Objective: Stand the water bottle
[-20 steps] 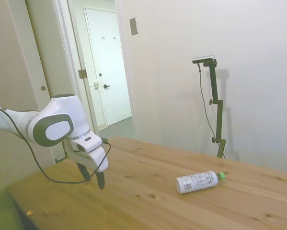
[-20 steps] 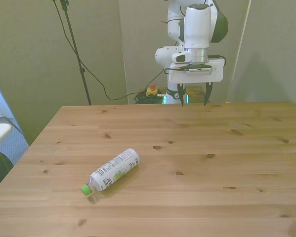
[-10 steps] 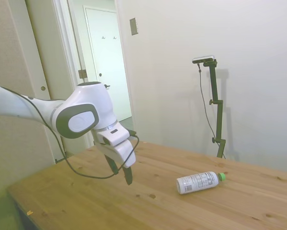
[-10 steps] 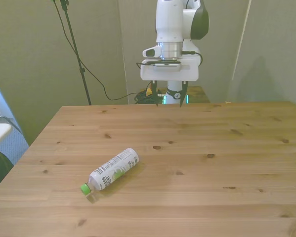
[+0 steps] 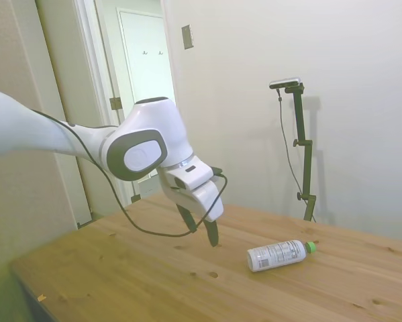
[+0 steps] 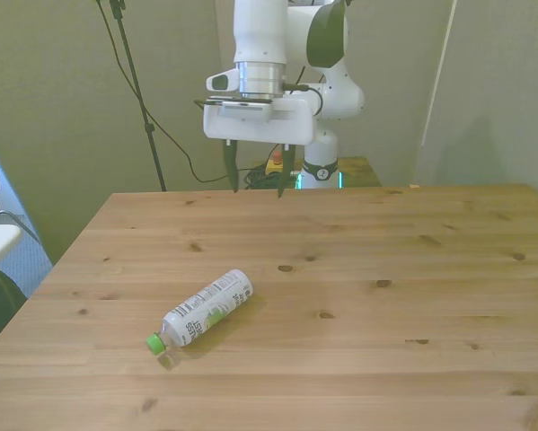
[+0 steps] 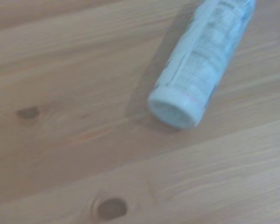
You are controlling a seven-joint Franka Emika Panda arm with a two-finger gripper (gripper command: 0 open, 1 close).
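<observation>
The water bottle (image 6: pixel 204 311) lies on its side on the wooden table (image 6: pixel 412 296), green cap toward the camera in the front view. In the side view the water bottle (image 5: pixel 278 254) rests with its cap pointing right. The wrist view shows the bottle's base end (image 7: pixel 196 70), blurred. My gripper (image 6: pixel 255 171) hangs open above the table's far part, well behind the bottle, with nothing between its dark fingers. In the side view the gripper (image 5: pixel 202 229) sits to the left of the bottle, a little above the tabletop.
A dark cable (image 5: pixel 130 215) loops from the arm down by the gripper. A door (image 5: pixel 150 94) and wall stand behind the table in the side view. Knots mark the tabletop planks.
The arm has swung toward the front view's left and toward the bottle. The gripper stays open. The bottle has not moved.
</observation>
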